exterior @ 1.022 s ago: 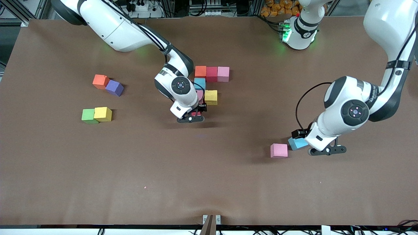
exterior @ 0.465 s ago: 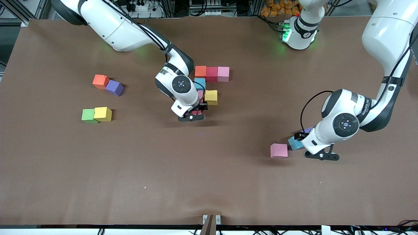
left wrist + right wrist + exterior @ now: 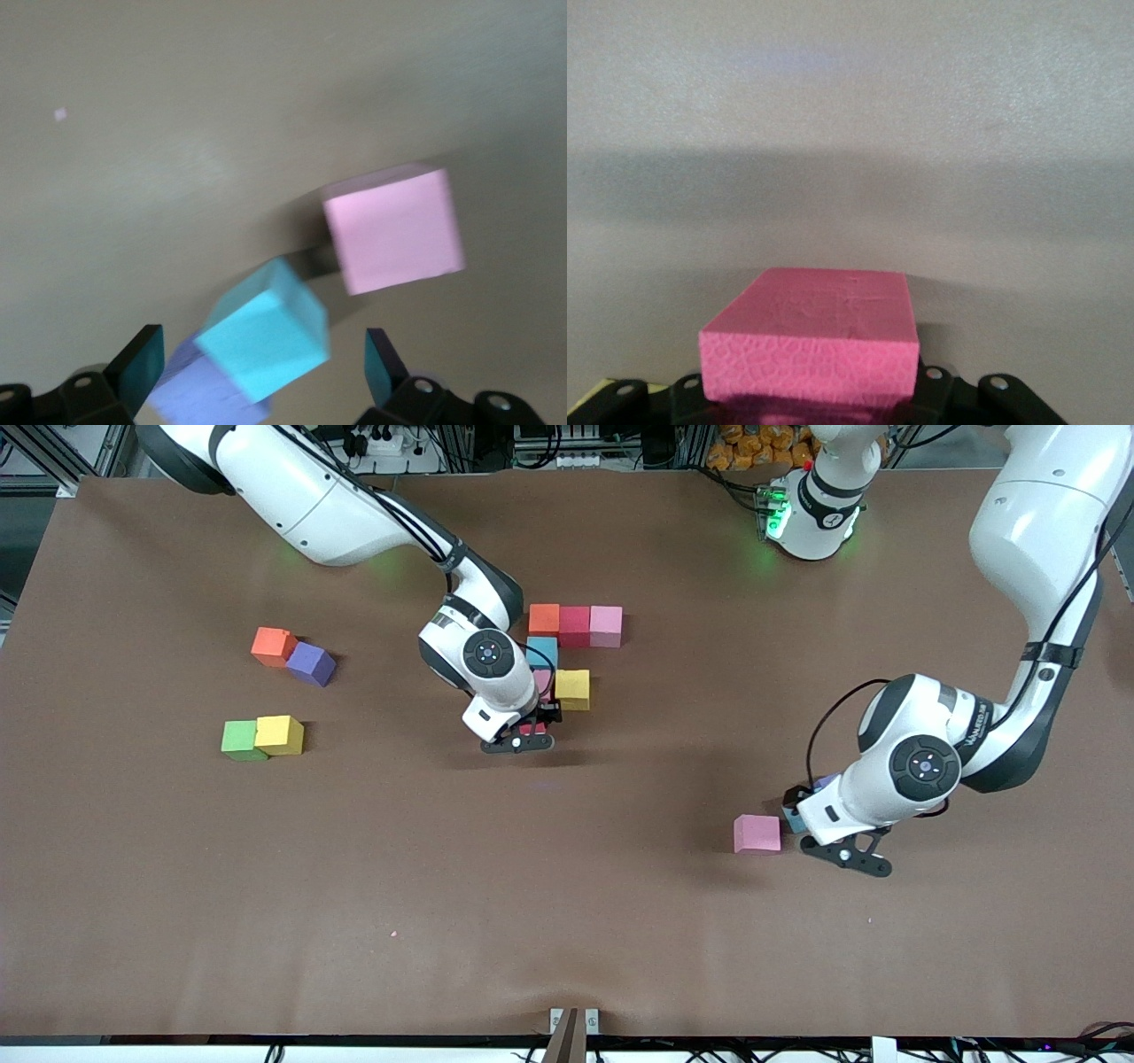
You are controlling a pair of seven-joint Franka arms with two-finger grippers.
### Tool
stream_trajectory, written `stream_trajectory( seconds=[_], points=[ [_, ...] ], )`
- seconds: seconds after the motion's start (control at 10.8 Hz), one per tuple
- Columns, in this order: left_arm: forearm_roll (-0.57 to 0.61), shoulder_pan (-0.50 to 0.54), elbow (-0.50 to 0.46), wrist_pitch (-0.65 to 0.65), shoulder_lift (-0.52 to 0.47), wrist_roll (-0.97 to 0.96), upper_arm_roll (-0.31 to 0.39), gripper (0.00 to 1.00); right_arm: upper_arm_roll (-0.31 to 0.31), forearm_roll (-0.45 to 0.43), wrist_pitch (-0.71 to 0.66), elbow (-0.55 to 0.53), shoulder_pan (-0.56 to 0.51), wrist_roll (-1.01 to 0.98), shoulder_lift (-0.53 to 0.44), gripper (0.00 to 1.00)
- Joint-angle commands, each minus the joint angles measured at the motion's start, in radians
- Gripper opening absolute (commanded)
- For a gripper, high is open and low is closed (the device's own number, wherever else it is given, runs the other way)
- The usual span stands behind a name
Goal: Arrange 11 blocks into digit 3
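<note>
The right gripper [image 3: 523, 737] clamps a pink block [image 3: 811, 345] beside the yellow block [image 3: 572, 689]. The left gripper [image 3: 261, 372] hangs wide open over a blue block [image 3: 264, 343] near a pink block [image 3: 757, 833].

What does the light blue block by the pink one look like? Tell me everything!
The light blue block is a small cube of matte, foam-like stuff, plain on every side that shows. It sits flat on the table, turned at an angle, beside a purple block. A pink block lies close beside it, apart from it. The open left end effector hangs right over it, one finger on each side, not touching. The front view shows only a sliver of it.
</note>
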Motion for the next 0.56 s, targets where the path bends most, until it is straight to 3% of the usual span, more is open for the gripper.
stream_trajectory(
  seconds=[0.0, 0.46],
  points=[
    [-0.029, -0.074, 0.076, 0.003, 0.060, -0.137, 0.013, 1.00, 0.025, -0.016, 0.014, -0.036, -0.026, 0.022, -0.021, 0.37],
    [-0.026, -0.099, 0.081, 0.110, 0.108, -0.375, 0.020, 1.00, 0.042, -0.016, 0.016, -0.044, -0.030, 0.024, -0.019, 0.37]
  ],
)
